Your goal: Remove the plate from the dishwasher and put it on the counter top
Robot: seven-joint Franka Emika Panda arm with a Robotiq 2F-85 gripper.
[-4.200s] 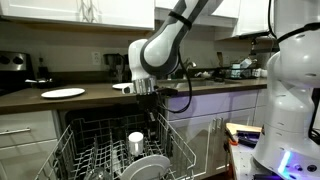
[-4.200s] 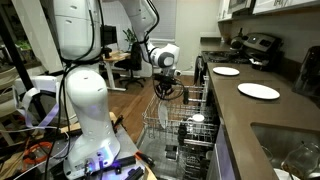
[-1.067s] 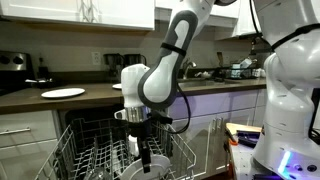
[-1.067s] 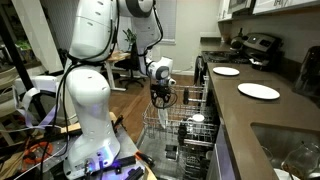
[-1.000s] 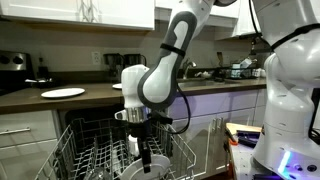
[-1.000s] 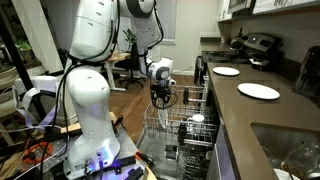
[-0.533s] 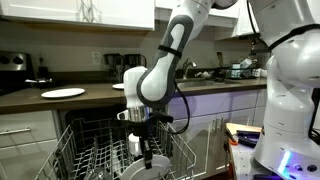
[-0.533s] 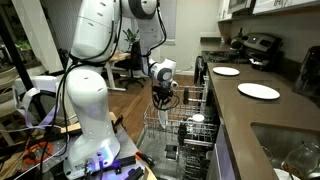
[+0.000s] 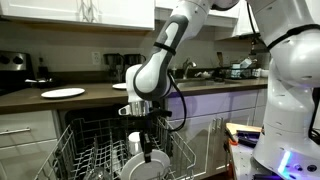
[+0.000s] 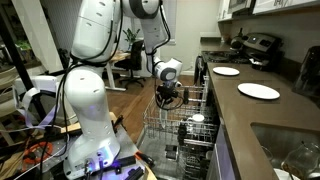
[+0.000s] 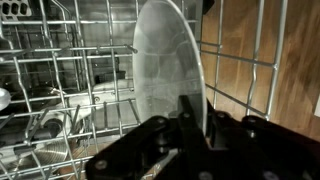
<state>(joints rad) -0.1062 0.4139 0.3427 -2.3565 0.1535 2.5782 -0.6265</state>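
Tines of the pale wire rack hold the round pale grey-white dinner plate upright on its edge inside the dark-walled built-in dishwasher. In the wrist view the plate is turned almost edge-on. It reads as a smooth, slightly mottled oval disc with a thin raised rim catching a brighter line of light.

The black Robotiq gripper has its fingers drawn together on the plate's upper rim, one on each face, so the rim is pinched between them. In an exterior view the gripper points straight down into the rack, and the plate shows as a pale curve beneath it.

The rack is a grid of thin, rounded, light-coated wires. A small white cylindrical cup stands in it near the plate. Beyond the wires in the wrist view lies a brown wood-grain surface.

The long dark brown flat counter top is smooth and matte above white cabinet fronts, and it carries two thinner bright white plates.
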